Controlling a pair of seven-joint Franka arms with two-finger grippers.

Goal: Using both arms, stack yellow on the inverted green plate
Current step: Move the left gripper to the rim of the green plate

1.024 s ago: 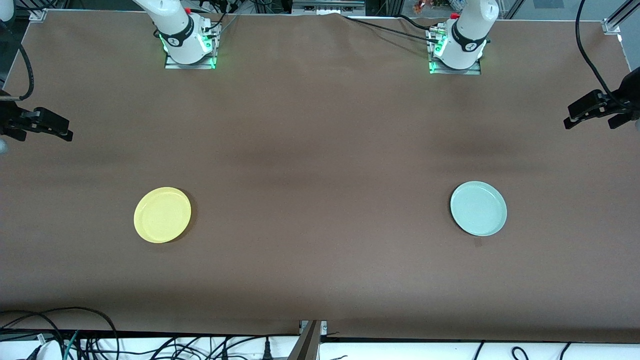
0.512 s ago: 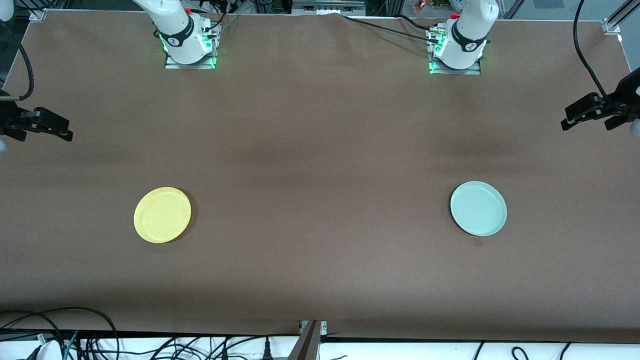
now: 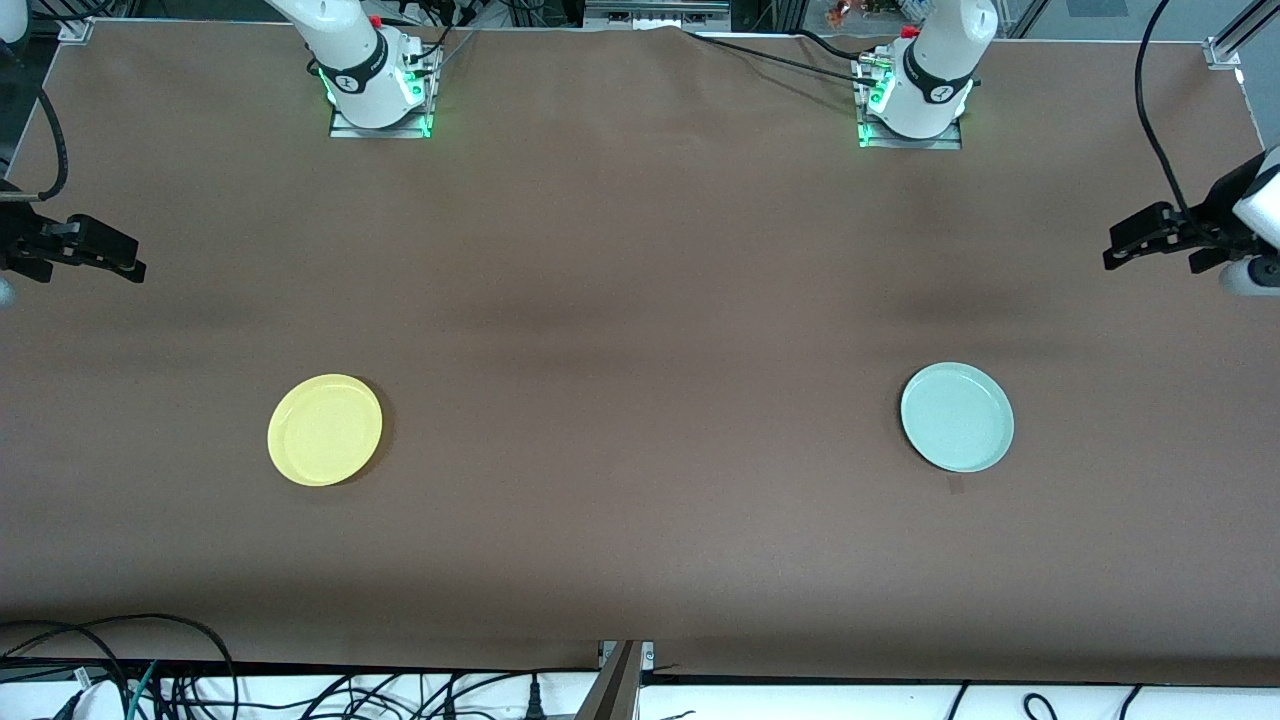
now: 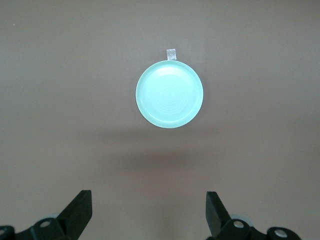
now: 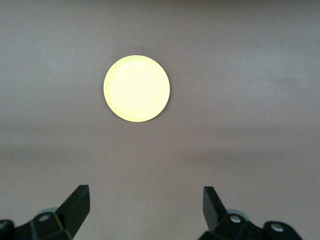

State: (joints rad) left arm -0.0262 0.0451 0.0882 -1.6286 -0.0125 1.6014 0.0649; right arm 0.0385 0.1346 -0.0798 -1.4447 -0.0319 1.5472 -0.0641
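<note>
The round bright yellow plastic plate (image 3: 325,430) lies rim up on the brown worktop (image 3: 640,330), under and ahead of the right tool (image 5: 145,207), which hangs wide open and empty. The round pale mint-green plate (image 3: 957,417), also rim up, lies ahead of the left tool (image 4: 149,212), open wide, holding nothing.

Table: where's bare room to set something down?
Widest bare stretch of the table lies between the yellow plate and the green plate. Also bare: between plates and arm bases, and the strip nearer the front camera. Nowhere crowded.
</note>
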